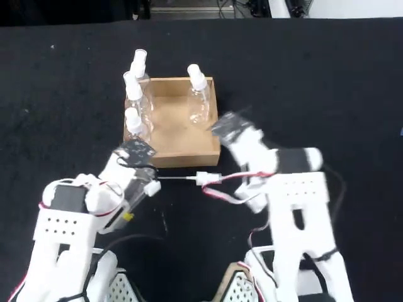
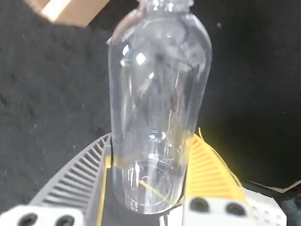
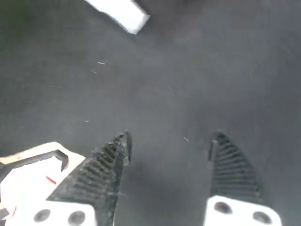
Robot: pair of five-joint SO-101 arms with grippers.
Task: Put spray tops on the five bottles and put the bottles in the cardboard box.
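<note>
A clear, topless bottle [image 2: 157, 108] sits between the fingers of my left gripper [image 2: 146, 183], which is shut on it. In the high view this bottle [image 1: 135, 194] lies tilted in the left gripper [image 1: 141, 189], neck pointing right. A loose white spray top [image 1: 208, 178] lies on the black table just right of that neck, its thin tube pointing at the bottle. My right gripper [image 3: 169, 141] hangs open over bare table, nothing between its fingers; from above the right gripper [image 1: 230, 129] is by the cardboard box's [image 1: 182, 154] front right corner. Several capped bottles [image 1: 198, 94] stand in the box.
Three of the capped bottles crowd the box's left side [image 1: 133, 107]; whether the rearmost stands inside or just behind the back left corner is unclear. A white piece [image 3: 120, 13] shows ahead of the right gripper. Red and white cables [image 1: 233, 189] hang from the right arm near the spray top.
</note>
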